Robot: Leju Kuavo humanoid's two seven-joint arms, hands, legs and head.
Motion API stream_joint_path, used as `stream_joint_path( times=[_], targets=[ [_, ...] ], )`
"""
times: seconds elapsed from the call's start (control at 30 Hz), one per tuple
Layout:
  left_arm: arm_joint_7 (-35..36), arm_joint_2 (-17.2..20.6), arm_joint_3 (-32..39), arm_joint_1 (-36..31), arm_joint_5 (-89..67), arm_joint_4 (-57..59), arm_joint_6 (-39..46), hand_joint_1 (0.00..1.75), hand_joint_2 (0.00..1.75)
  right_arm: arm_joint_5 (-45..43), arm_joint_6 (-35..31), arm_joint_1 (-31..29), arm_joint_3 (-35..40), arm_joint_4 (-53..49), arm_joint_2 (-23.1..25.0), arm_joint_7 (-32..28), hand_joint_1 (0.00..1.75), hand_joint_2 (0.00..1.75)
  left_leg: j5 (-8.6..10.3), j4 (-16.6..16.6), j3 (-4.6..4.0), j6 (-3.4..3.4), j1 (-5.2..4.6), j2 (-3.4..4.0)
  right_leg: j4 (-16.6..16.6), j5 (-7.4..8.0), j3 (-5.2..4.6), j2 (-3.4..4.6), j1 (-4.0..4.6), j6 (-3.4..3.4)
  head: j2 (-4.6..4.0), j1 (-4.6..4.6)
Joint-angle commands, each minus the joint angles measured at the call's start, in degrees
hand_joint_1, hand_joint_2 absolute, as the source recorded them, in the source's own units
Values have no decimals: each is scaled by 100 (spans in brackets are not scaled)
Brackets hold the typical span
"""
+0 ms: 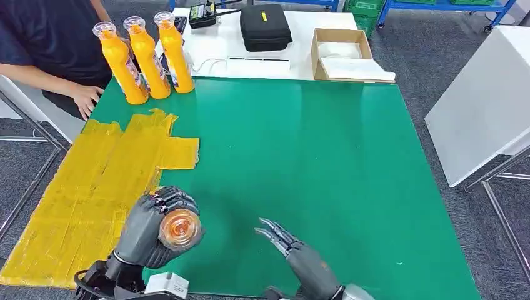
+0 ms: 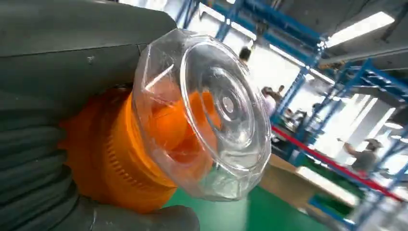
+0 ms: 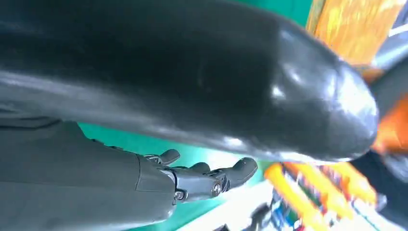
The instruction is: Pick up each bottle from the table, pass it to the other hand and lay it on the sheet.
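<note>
My left hand (image 1: pixel 152 228) grips an orange bottle (image 1: pixel 180 229), its clear cap facing the camera, near the table's front edge beside the yellow sheet (image 1: pixel 94 187). In the left wrist view the bottle's clear cap (image 2: pixel 211 115) and orange neck sit inside my left hand (image 2: pixel 43 159). My right hand (image 1: pixel 294 247) is held open a little to the right of the bottle, fingers stretched toward it, holding nothing. The right wrist view has my right hand's fingers (image 3: pixel 207 178) spread. Three more orange bottles (image 1: pixel 147 56) stand together at the table's far left corner.
A person's hand (image 1: pixel 84 100) rests at the table's far left edge. Behind the green table (image 1: pixel 312 175) are a black case (image 1: pixel 265 26) and an open cardboard box (image 1: pixel 347 53) on a white surface. A white table (image 1: pixel 487 94) stands to the right.
</note>
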Motion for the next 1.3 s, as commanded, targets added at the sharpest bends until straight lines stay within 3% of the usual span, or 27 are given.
stream_joint_path(
  times=[0.03,0.27,0.5,0.83,1.03,1.07,1.3],
  targets=[
    [133,457,-325,-84,-242,277,173,175,175,19,-148,266,-157,-299,-286,38,0,0,-2,-6,18,5,-3,-4,-3,-5,19,-4,-1,-8,0,2],
    [610,722,-450,-241,-1310,578,507,175,175,21,-416,358,-91,-398,-424,41,0,0,0,-9,20,5,-3,-6,-6,-4,21,-7,-1,-9,0,2],
    [1249,998,-661,-638,-2454,1680,579,175,175,17,-471,289,1,-546,-564,-65,0,0,2,-10,20,4,-3,-3,-7,-1,18,-4,-1,-7,0,0],
    [1615,913,45,-864,-2538,3535,508,175,175,94,-613,358,263,-797,-964,-162,0,0,2,-23,42,7,-5,1,-18,-1,38,1,-2,-13,0,2],
    [1744,869,189,-1001,-2629,4016,243,175,175,-27,-600,256,356,-778,-1033,-141,0,0,1,-9,21,2,-1,1,-6,-1,17,2,0,-8,0,0],
    [1974,849,202,-1056,-2823,4062,250,0,175,-34,-576,238,361,-764,-1008,-128,0,0,1,-13,30,4,-1,0,-10,-1,27,2,2,-11,0,-2],
    [2110,796,269,-1131,-2787,4155,15,0,175,-54,-544,215,369,-726,-952,-85,0,0,4,-14,31,5,-4,2,-9,2,28,2,-2,-11,0,0]
  ],
)
